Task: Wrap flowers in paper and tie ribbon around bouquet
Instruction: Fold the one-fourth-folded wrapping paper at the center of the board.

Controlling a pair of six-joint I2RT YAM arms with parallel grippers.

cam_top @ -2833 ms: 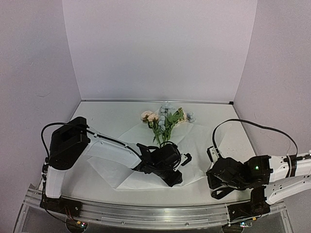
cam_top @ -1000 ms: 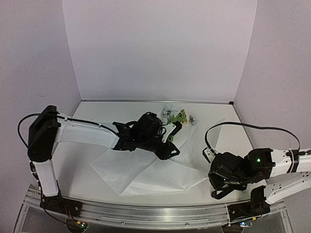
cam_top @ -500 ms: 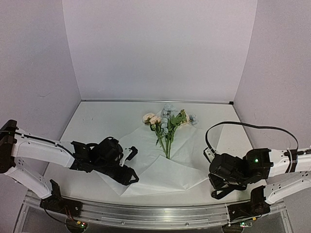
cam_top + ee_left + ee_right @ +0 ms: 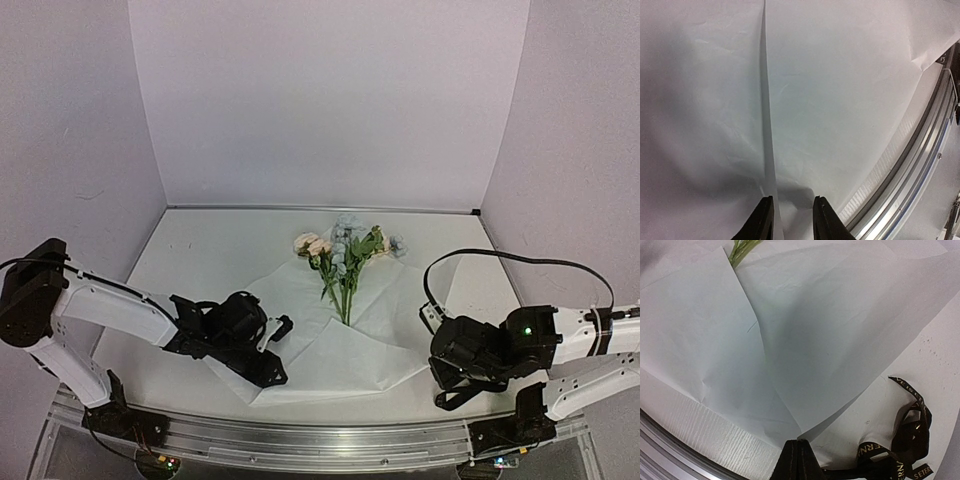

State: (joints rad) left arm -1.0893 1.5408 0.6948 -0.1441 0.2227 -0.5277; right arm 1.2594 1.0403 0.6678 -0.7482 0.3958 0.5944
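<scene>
- We see the left gripper [image 4: 792, 204] low over the near-left part of the paper [image 4: 335, 365], its two fingers a little apart with a narrow gap between them.
- A raised fold in the sheet runs toward that gap; we cannot tell whether the fingers touch the paper.
- The right gripper [image 4: 797, 450] has its fingers pressed together at the paper's near-right corner, and the corner is pinched between their tips.
- The ribbon [image 4: 907, 455] lies crumpled just beside that gripper, partly on the table [image 4: 220, 240].
- The flowers [image 4: 343, 252] lie on the far part of the paper, blooms toward the back wall and stems pointing toward us.
- One flap is folded over the sheet just below the stem ends.
</scene>
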